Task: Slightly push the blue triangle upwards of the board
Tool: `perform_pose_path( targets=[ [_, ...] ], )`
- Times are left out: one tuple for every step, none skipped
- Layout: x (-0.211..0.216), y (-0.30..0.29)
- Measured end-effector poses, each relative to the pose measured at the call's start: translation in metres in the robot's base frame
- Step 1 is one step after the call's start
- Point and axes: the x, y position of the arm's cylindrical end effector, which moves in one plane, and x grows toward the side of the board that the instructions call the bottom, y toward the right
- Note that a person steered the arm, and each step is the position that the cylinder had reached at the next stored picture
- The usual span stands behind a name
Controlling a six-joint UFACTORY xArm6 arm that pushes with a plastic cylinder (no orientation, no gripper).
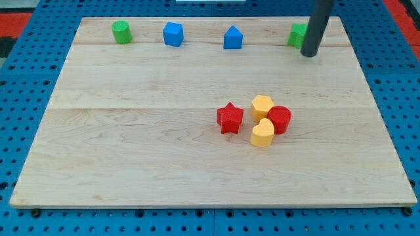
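The blue triangle-topped block sits near the top edge of the wooden board, right of centre. My tip is at the view's top right, well to the right of the blue triangle and not touching it. The tip stands just in front of a green block, which the rod partly hides.
A blue block and a green cylinder lie along the top edge to the left. A red star, yellow hexagon, red cylinder and yellow heart cluster at centre right.
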Motion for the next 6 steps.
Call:
perform_pose_path(
  targets=[
    [0.003,-0.057],
    [-0.001,-0.118],
    [-0.035,-0.123],
    [-0.055,-0.128],
    [-0.049,-0.117],
    [-0.025,-0.131]
  ],
)
